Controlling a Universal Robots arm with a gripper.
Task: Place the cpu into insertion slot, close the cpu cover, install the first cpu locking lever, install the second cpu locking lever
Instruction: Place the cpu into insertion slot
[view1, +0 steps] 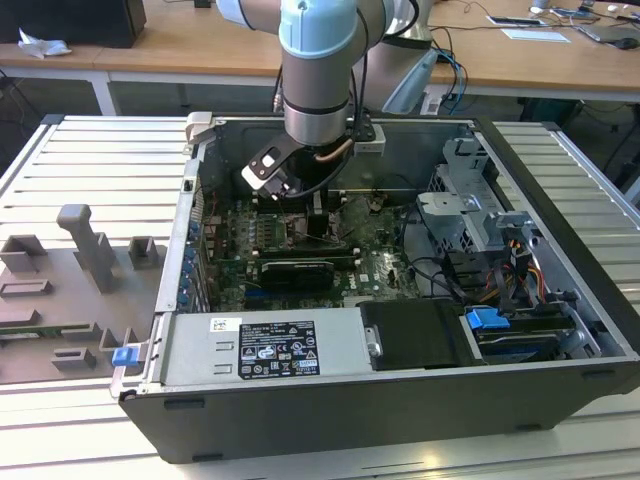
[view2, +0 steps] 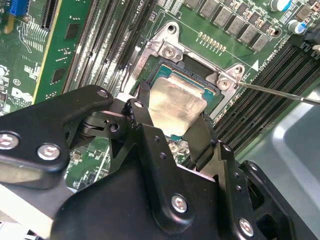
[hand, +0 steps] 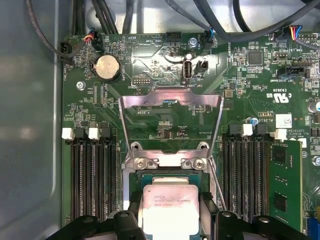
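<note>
The cpu (view2: 177, 102), a flat square chip with a silvery top, sits between my gripper's (view2: 172, 122) two black fingers (view2: 142, 107). The gripper is shut on its two opposite edges. The chip rests in the insertion slot (view2: 167, 50). In the first wrist view the cpu (hand: 170, 207) lies at the slot (hand: 167, 162), and the cpu cover (hand: 172, 98) stands swung open behind it. A thin wire locking lever (view2: 280, 92) juts out beside the slot. In the exterior view the gripper (view1: 305, 200) reaches down into the open computer case.
Long black memory slots (hand: 92, 175) flank the socket on both sides, one holding a green memory stick (hand: 285, 180). The case holds a power supply (view1: 270, 345), a drive cage (view1: 470, 210) and loose cables (view1: 440, 275). A grey fixture plate (view1: 70, 280) lies at the exterior view's left.
</note>
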